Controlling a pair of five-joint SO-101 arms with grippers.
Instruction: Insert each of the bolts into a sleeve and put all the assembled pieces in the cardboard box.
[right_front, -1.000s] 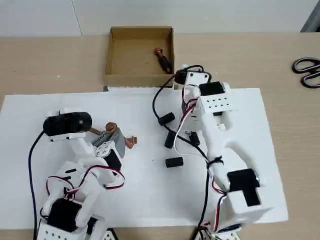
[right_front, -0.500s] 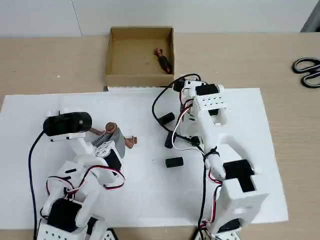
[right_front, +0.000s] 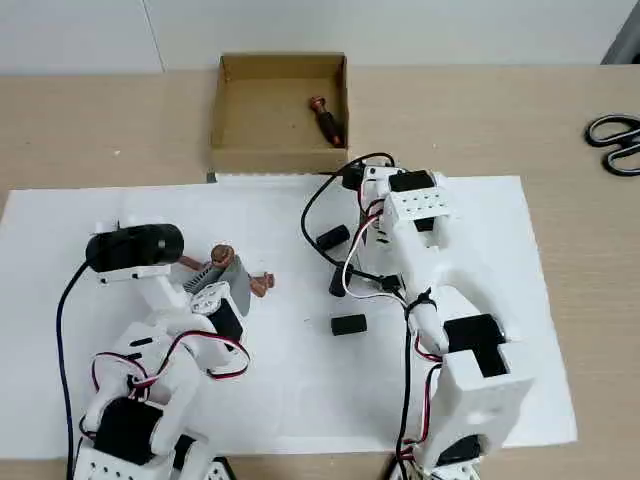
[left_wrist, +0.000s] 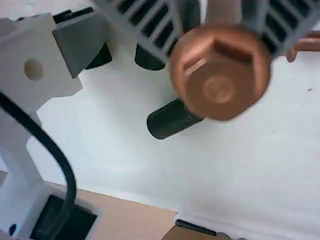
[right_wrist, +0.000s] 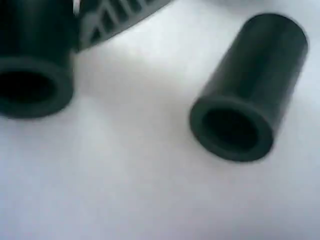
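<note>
My left gripper (right_front: 225, 268) is shut on a copper bolt (right_front: 222, 255), whose hex head (left_wrist: 220, 80) faces the left wrist camera. It hovers at the left of the white paper. A second bolt (right_front: 262, 284) lies just beside it. Three black sleeves lie mid-paper: one (right_front: 332, 237), one (right_front: 339, 278) and one (right_front: 348, 324). My right gripper (right_wrist: 100, 20) hangs low over the paper, close to two sleeves, one (right_wrist: 35, 70) right against it and one (right_wrist: 245, 95) apart. The cardboard box (right_front: 232, 110) holds one assembled piece (right_front: 325, 118).
The white paper (right_front: 100, 215) covers the near table. Scissors (right_front: 615, 142) lie at the far right edge. The right arm's black cable (right_front: 315, 200) loops over the paper between the box and the sleeves.
My right arm has drawn back from the box's edge toward the sleeves, and its base link has swung. The left arm and its bolt have not moved.
</note>
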